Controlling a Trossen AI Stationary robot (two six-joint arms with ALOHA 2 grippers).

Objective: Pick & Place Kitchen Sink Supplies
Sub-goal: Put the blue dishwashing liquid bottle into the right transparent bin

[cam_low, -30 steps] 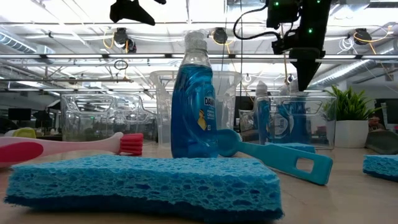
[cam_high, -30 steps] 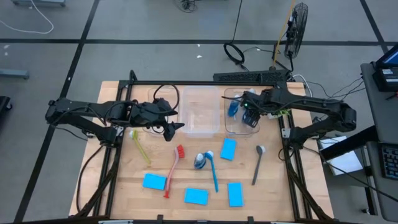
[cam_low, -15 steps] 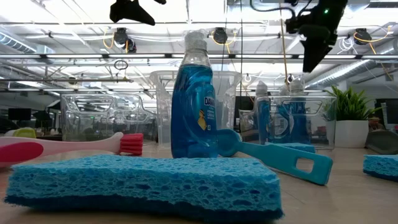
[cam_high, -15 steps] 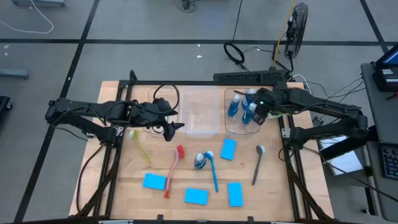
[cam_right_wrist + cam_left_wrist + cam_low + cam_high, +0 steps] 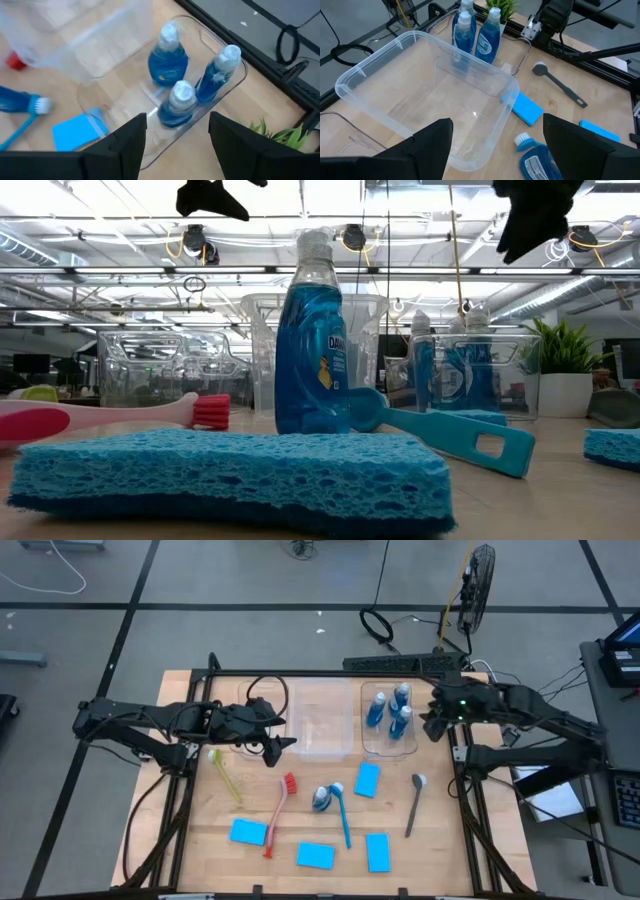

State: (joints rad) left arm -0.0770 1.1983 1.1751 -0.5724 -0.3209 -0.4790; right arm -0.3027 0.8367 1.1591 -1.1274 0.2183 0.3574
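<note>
Three blue bottles with grey caps (image 5: 177,105) stand upright in the right clear bin (image 5: 390,745). My right gripper (image 5: 432,726) hangs open and holds nothing, above that bin's right rim. A fourth bottle (image 5: 322,798) stands on the table beside the blue brush (image 5: 343,818). The red brush (image 5: 278,812), yellow-green brush (image 5: 225,775) and grey brush (image 5: 414,802) lie flat on the table. So do several blue sponges, one (image 5: 367,779) near the right bin. My left gripper (image 5: 283,735) hovers open over the middle bin's (image 5: 420,95) left edge, empty.
A third clear bin (image 5: 255,705) sits at the far left under my left arm. A small green potted plant (image 5: 565,380) stands at the table's far right corner. Open wood shows between the brushes and along the near edge, apart from the sponges.
My right gripper has risen and drawn back from over the right bin toward the table's right edge, tipping less steeply down. The bottles in the bin, partly hidden under it before, now all show standing upright. My left arm has kept still.
</note>
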